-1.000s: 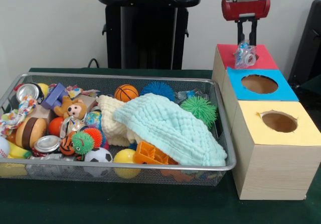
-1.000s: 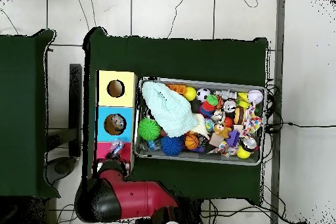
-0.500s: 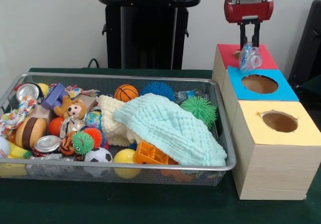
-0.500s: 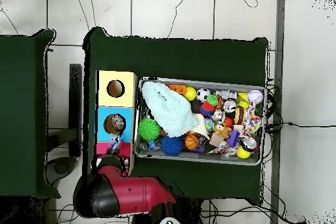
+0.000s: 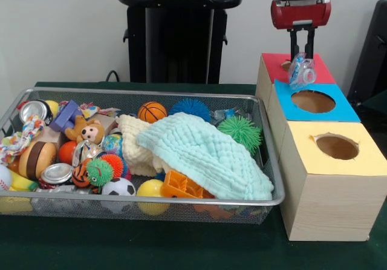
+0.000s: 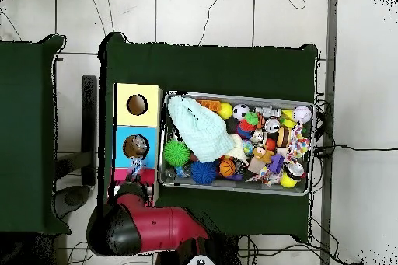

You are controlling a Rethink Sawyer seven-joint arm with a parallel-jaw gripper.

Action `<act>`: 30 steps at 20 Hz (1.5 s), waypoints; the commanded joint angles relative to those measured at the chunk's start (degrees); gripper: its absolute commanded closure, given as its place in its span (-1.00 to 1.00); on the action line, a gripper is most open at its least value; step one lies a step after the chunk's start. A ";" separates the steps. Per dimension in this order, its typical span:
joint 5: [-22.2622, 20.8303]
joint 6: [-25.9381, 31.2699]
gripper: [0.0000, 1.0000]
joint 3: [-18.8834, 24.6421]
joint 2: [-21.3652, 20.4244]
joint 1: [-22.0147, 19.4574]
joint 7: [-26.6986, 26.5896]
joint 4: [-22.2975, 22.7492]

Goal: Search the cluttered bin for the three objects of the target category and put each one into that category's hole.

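Nearest, the bin (image 5: 273,161) is heaped with toys under a pale cloth (image 5: 205,155). Right of it, the blue hole (image 5: 312,101) is seen open. Farther back, a plastic lump (image 5: 300,70) is held pinched in the gripper (image 5: 302,57), hanging over the red-blue seam, so the hole lies just nearer than and below the lump

Clear crinkly plastic lump (image 5: 301,70) above blue-top hole (image 5: 312,101)

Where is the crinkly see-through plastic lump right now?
In the front view, the plastic lump hangs in the pincer at the upper right, above the seam between the red-topped box and the blue-topped box.
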 commanded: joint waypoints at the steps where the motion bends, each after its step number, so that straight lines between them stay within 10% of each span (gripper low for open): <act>1: -1.46 -4.09 1.00 0.82 4.85 -1.40 7.20 -6.69; 30: -3.24 6.61 1.00 1.01 3.55 0.33 4.78 -13.16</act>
